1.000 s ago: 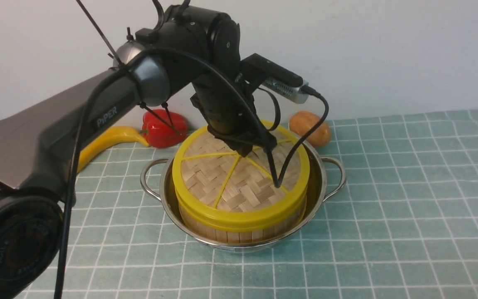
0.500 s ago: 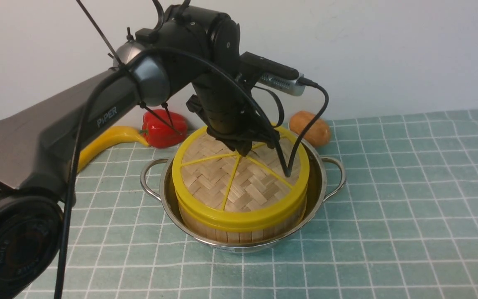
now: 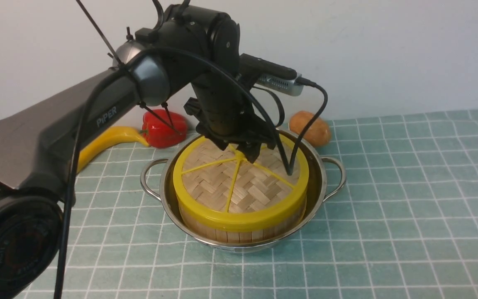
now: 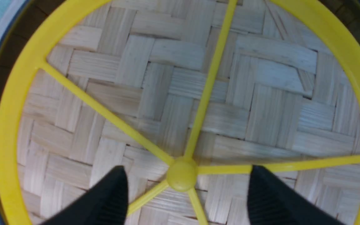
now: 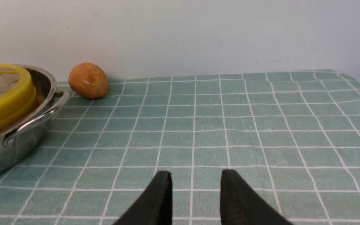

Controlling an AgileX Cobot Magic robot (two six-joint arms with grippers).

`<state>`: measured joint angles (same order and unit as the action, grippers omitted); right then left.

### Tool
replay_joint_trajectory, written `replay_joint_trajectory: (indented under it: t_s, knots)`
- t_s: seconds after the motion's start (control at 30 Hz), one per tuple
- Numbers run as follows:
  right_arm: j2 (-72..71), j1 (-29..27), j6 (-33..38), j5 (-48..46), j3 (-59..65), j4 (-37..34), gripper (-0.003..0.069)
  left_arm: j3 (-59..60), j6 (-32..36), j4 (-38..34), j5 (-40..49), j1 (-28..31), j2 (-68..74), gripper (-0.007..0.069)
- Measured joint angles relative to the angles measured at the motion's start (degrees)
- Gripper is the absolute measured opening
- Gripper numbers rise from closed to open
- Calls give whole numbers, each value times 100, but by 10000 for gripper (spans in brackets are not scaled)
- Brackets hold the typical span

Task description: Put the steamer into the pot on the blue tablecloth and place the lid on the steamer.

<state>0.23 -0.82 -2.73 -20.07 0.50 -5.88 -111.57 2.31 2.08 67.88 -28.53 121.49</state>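
The left arm reaches forward with its gripper (image 4: pixel 184 184) pointing down, jaws spread; the right gripper (image 5: pixel 195 190) stands parted, empty.

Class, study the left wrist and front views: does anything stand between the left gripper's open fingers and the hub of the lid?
Nothing visible does. The left gripper is open, its jaws on either side of the hub of the lid, with only the lid's weave and yellow spokes between. The lid sits on the steamer inside the pot.
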Motion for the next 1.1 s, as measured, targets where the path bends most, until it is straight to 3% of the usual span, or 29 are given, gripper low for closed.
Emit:
replay_joint_trajectory:
  t_s: [0.13, 0.3, 0.47, 0.7, 0.77, 1.1]
  knots:
    - [0, 0, 0, 0, 0, 0, 240, 0, 0, 157, 80, 0, -135, 547]
    - [0, 0, 0, 0, 0, 0, 240, 0, -41, 529, 84, 0, -541, 525]
    - [0, 0, 0, 0, 0, 0, 240, 0, -178, 779, 148, 0, -1190, 370]
    - [0, 0, 0, 0, 0, 0, 240, 0, -190, 1363, 167, 0, -2187, 15]
    - [0, 0, 0, 5, 0, 0, 240, 0, -197, 1462, 167, 0, -2568, -20]
    - [0, 0, 0, 16, 0, 0, 240, -4, -231, 1358, 169, 0, -3992, -22]
